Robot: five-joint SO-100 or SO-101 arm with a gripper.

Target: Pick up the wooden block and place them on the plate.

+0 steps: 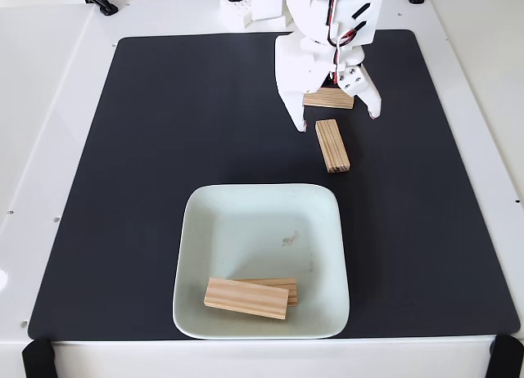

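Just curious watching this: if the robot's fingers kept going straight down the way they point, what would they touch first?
Probably the black mat on either side of the wooden block just below the open gripper; depth is hard to judge here.

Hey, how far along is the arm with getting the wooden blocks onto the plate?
About halfway. Done: two wooden blocks lie stacked in the plate, near its front edge. In hand: nothing; the gripper hangs open above the mat, its fingers straddling the front block. Left: the upright-lying block and the block behind it, partly hidden by the arm.
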